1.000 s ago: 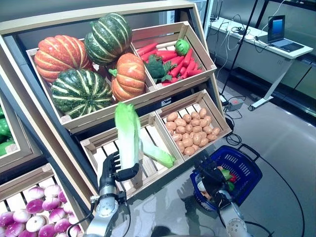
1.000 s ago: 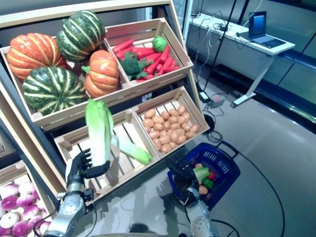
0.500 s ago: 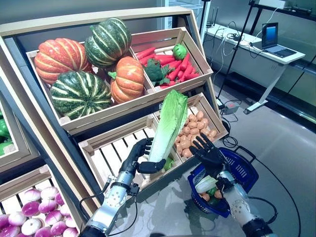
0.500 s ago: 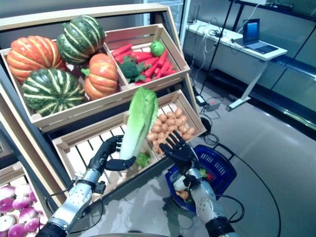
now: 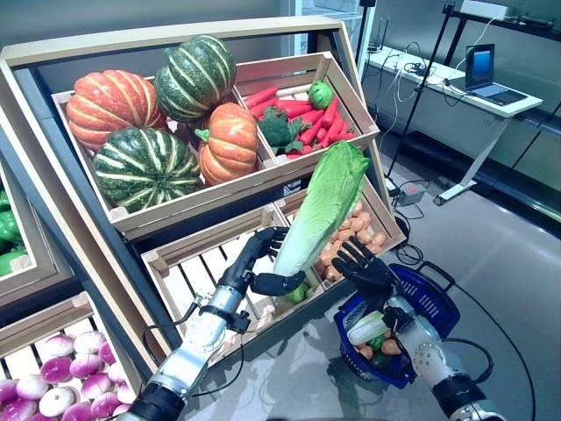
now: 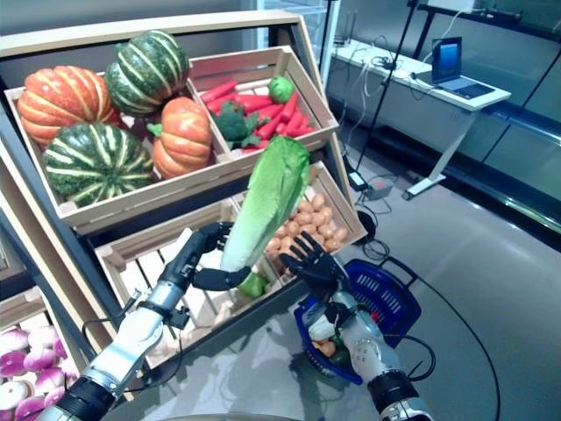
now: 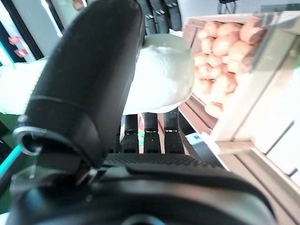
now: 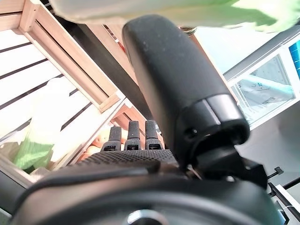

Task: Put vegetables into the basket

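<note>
A long green napa cabbage (image 5: 321,207) leans up and to the right in front of the crates. My left hand (image 5: 261,267) is shut on its pale lower end (image 7: 161,77), thumb under it. My right hand (image 5: 362,267) is open with fingers spread, just right of the cabbage's base and apart from it. The blue basket (image 5: 443,299) stands on the floor under the right hand and holds several vegetables (image 5: 368,329). A second cabbage (image 5: 298,292) lies in the slatted crate (image 5: 188,272) behind my left hand, mostly hidden.
The sloped shelf holds crates of pumpkins (image 5: 149,123), carrots with broccoli (image 5: 307,110) and potatoes (image 5: 352,235). Purple-white onions (image 5: 44,390) fill a crate at lower left. A desk with a laptop (image 5: 486,74) stands at the back right.
My left hand has carried the cabbage to the right and tipped its top rightward. My right hand has come up from the basket, spread open beside the cabbage's base.
</note>
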Available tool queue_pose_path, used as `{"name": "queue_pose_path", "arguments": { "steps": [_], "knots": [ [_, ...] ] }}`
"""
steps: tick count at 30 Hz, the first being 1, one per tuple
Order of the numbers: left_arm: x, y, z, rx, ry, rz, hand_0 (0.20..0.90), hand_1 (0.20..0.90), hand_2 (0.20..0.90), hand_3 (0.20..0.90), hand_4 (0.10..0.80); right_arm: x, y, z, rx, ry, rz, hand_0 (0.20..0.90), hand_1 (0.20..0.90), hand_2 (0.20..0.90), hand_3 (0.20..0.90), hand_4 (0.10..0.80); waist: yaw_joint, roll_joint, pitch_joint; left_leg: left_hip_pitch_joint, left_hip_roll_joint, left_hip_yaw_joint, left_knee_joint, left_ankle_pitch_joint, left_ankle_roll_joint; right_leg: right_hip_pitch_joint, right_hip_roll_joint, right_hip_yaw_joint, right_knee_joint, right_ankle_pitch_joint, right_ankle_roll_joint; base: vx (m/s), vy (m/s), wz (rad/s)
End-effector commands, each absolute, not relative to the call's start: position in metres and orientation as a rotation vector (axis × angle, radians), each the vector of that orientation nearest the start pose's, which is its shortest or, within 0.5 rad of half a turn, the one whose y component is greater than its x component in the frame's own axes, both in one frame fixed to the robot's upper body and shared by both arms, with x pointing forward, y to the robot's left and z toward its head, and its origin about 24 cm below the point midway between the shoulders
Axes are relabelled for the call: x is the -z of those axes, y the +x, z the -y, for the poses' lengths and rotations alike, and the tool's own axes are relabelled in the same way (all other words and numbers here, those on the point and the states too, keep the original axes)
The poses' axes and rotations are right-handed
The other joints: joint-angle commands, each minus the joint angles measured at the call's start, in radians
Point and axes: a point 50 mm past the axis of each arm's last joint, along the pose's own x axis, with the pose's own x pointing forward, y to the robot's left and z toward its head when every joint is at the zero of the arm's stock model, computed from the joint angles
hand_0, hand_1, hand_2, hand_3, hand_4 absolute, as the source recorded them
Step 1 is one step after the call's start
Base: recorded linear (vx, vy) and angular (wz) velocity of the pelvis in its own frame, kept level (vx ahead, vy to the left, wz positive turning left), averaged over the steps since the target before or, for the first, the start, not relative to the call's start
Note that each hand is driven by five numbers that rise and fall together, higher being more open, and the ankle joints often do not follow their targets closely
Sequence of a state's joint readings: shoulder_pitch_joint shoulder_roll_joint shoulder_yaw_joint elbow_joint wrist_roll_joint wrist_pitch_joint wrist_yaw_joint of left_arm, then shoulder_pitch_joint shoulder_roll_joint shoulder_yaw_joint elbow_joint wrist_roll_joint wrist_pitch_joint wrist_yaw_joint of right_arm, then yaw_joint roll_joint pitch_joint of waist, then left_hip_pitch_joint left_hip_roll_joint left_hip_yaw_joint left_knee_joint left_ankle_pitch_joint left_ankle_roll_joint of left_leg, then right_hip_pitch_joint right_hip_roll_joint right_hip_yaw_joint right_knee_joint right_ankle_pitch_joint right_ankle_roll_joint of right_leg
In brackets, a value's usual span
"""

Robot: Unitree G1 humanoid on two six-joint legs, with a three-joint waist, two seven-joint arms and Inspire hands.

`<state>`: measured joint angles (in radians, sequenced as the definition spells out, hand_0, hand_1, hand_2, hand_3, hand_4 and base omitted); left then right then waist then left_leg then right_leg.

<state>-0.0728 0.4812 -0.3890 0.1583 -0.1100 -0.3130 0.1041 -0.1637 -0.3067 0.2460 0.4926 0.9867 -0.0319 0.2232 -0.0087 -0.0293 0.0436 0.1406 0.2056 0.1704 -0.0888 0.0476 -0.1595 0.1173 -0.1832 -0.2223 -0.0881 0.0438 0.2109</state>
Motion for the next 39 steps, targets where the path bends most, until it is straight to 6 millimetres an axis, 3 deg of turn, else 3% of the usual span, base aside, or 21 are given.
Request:
{"name": "queue_pose_path", "arguments": {
  "steps": [1,9,23,32,39],
  "knots": [
    [-0.119,0.272,-0.131,0.372,0.297,0.579,0.300,0.300,0.300,0.300,0.400,-0.030,0.308,0.169,-0.288,0.569,-0.107,0.900,0.900,0.900,0.900,0.800,0.019,0.005,-0.050,-0.008,-0.041,0.042,0.002,-0.066,0.050,-0.001,0.002,-0.002,0.010,-0.006,-0.033,0.000,0.000,0.00],
    [-0.124,0.270,-0.127,0.389,0.312,0.614,0.300,0.300,0.300,0.300,0.400,-0.047,0.316,0.165,-0.297,0.600,-0.032,0.900,0.900,0.900,0.900,0.800,0.025,0.007,-0.046,-0.013,-0.040,0.036,0.002,-0.063,0.046,-0.002,0.000,-0.003,0.008,-0.005,-0.033,0.000,0.000,0.00],
    [-0.121,0.269,-0.124,0.433,0.320,0.597,0.300,0.300,0.300,0.300,0.400,-0.128,0.344,0.153,-0.406,0.608,0.213,0.900,0.900,0.900,0.900,0.800,0.041,0.002,-0.038,-0.021,-0.040,0.023,0.003,-0.062,0.045,-0.005,-0.003,-0.001,0.008,-0.004,-0.035,-0.005,0.001,0.03],
    [-0.116,0.268,-0.117,0.456,0.350,0.597,0.300,0.300,0.300,0.300,0.400,-0.152,0.345,0.135,-0.515,0.700,0.259,0.900,0.900,0.900,0.900,0.800,0.043,0.000,-0.046,-0.027,-0.039,0.017,0.003,-0.062,0.045,-0.006,-0.002,0.004,0.007,-0.009,-0.037,0.000,0.001,0.01],
    [-0.108,0.268,-0.115,0.458,0.377,0.577,0.300,0.300,0.300,0.300,0.400,-0.159,0.340,0.119,-0.647,0.781,0.257,0.900,0.900,0.900,0.900,0.800,0.040,0.000,-0.051,-0.029,-0.037,0.015,0.002,-0.062,0.044,-0.008,-0.001,0.010,0.008,-0.012,-0.037,0.000,0.000,0.00]
  ]
}}
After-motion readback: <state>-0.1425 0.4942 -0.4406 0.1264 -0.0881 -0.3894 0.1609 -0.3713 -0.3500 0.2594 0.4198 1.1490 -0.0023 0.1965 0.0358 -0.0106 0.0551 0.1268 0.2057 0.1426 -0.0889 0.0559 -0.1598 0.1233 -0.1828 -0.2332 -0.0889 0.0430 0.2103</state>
